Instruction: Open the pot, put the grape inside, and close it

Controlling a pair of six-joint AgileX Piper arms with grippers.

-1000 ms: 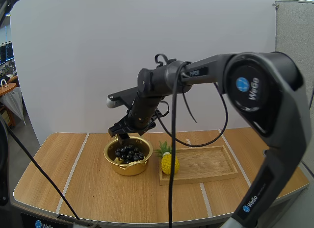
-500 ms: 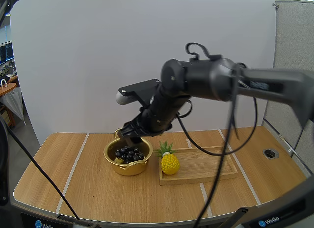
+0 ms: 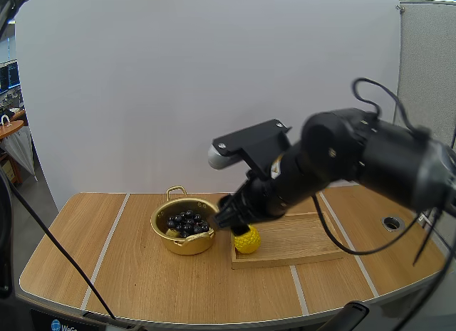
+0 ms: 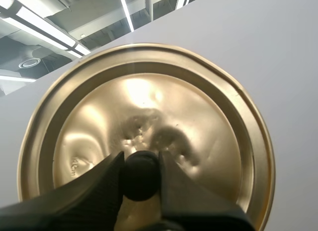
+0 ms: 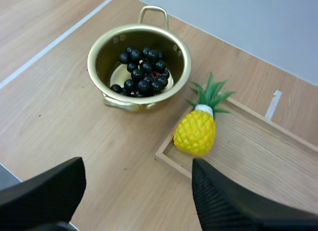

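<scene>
Pale wooden table (image 3: 85, 238) crossed by white lines, white backdrop (image 3: 214, 60) behind. Toward the middle of it: open gold pot (image 3: 187, 244), a looped handle on each side, no cover on.

Inside, heaped on the bottom: bunch of grapes (image 3: 187, 222). Near-black, glossy, round berries packed close, with a pale patch of pot floor beside them. By judgement: opening done, fruit in, only the closing to do.

Just beside the pot, on the nearest corner of a shallow wooden tray (image 3: 306, 235): yellow toy pineapple (image 3: 247, 242), on its side, green crown. No part in the job.

Right gripper (image 5: 138, 164) above the table, near both pot and pineapple. Fingers spread wide, nothing between them; probably moving away empty so as to leave the pot mouth free.

Left gripper (image 4: 140, 164) clamped on the black knob (image 4: 140, 179) of the gold lid (image 4: 164, 107), one finger pressed to each side. Lid held up against the backdrop, knobbed face toward the gripper, slightly dented round the knob. Presumably kept aloft out of the other arm's way until wanted.

Next, by judgement: carry lid over the pot, level it, lower onto the rim.
</scene>
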